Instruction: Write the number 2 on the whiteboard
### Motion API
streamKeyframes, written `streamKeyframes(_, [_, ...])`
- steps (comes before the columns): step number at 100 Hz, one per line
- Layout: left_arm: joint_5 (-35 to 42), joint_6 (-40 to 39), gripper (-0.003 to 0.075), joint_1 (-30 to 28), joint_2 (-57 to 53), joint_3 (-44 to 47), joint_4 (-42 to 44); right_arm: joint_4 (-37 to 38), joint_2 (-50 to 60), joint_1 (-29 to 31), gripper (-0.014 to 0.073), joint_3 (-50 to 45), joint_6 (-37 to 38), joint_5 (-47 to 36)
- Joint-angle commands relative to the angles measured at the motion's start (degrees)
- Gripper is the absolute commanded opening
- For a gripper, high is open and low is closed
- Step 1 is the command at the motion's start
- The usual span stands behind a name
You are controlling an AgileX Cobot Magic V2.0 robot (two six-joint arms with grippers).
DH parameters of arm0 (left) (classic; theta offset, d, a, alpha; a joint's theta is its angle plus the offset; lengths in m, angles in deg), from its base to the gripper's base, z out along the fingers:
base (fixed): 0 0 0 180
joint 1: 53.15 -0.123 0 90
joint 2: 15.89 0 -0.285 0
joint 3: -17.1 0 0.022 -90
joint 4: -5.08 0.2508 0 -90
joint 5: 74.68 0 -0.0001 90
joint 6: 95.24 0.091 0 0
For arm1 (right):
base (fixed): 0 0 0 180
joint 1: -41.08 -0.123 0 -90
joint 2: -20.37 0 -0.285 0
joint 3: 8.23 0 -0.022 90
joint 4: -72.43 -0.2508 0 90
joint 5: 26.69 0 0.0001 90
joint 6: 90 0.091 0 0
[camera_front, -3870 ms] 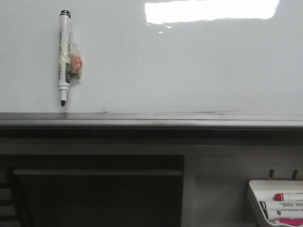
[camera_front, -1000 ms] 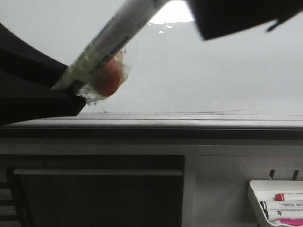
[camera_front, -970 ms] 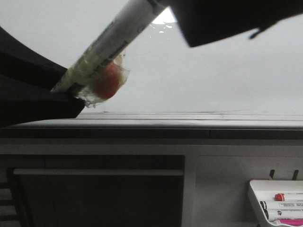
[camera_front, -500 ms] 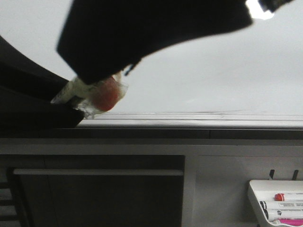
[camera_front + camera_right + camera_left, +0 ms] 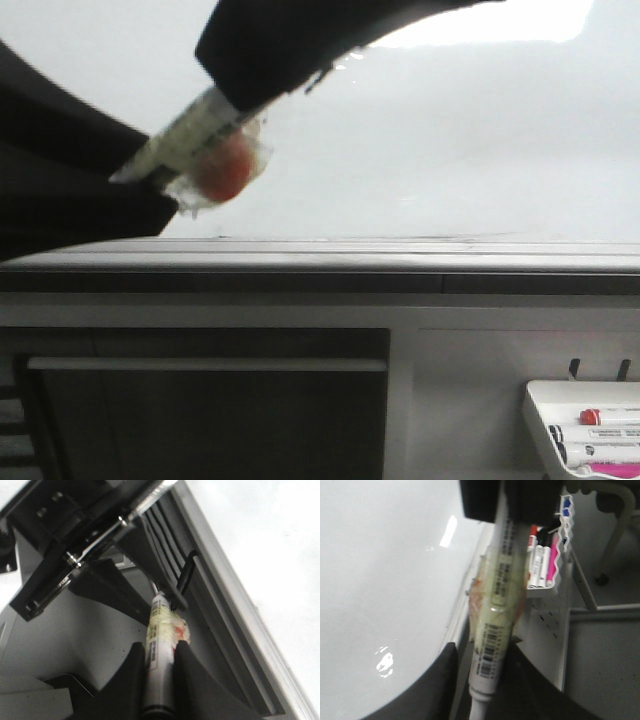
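Observation:
The whiteboard (image 5: 450, 140) fills the upper front view, glossy, with a light glare; the number 2 does not show on its visible part. A white marker (image 5: 190, 135) with a taped-on red lump (image 5: 222, 172) hangs slanted in front of it. My left gripper (image 5: 135, 180) is shut on the marker's lower tip end (image 5: 497, 605). My right gripper (image 5: 235, 95) is shut on the upper black-capped end (image 5: 159, 645), both fingers against the barrel. The two grippers face each other along the marker.
A grey metal ledge (image 5: 400, 255) runs under the board. Below it are a dark recess (image 5: 200, 410) and, at the lower right, a small white tray (image 5: 585, 430) holding several markers. The tray (image 5: 545, 565) also appears in the left wrist view.
The marker left its spot on the board and went into my left gripper. Over the last second my right gripper came in from the upper right and closed on the cap end.

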Motion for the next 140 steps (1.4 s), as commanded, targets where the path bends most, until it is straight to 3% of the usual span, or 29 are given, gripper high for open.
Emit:
streamKeyframes(1, [0.0, -0.9, 0.0332, 0.0, -2.6, -3.0, -6.8, 0.5, 0.8, 2.7, -0.0064, 4.0, 1.0, 1.5])
streamKeyframes(11, [-3.7, -0.9, 0.0392, 0.0, -5.8, -3.5, -8.6, 1.8, 0.8, 6.9, -0.0064, 6.5, 1.0, 1.1])
streamKeyframes(35, [-9.6, -0.9, 0.0367, 0.0, -14.4, -3.5, -20.7, 5.7, 0.2, 14.1, -0.0062, 8.7, 0.9, -3.2])
streamKeyframes(45, [-9.5, -0.9, 0.0224, 0.0, -15.6, -3.5, -25.2, 6.8, -1.5, 15.3, -0.0062, 8.7, 0.9, -4.0])
streamKeyframes(51, [-8.9, -0.9, 0.0054, 0.0, -15.6, -3.5, -26.2, 7.1, -2.9, 16.0, -0.0062, 8.7, 0.9, -5.5])
streamKeyframes(55, [-8.6, -0.9, -0.0019, 0.0, -15.6, -3.5, -26.2, 7.1, -3.8, 16.3, -0.0062, 8.7, 0.9, -6.5])
streamKeyframes(85, [-5.8, -0.9, -0.0019, 0.0, -15.4, -3.5, -30.2, 7.2, -8.6, 22.3, -0.0062, 11.5, 0.9, -9.0])
streamKeyframes(103, [-5.7, -0.9, -0.0019, 0.0, -15.4, -3.5, -30.3, 7.2, -7.2, 25.8, -0.0058, 13.8, 1.0, -5.0])
streamKeyframes(123, [-5.7, -0.9, -0.0019, 0.0, -15.4, -3.5, -30.3, 7.1, -4.7, 25.7, -0.0058, 12.8, 2.0, 4.5])
streamKeyframes(140, [-5.7, -0.9, -0.0019, 0.0, -15.4, -3.5, -30.3, 4.6, -6.5, 22.9, -0.0058, 9.9, 2.0, 1.5])
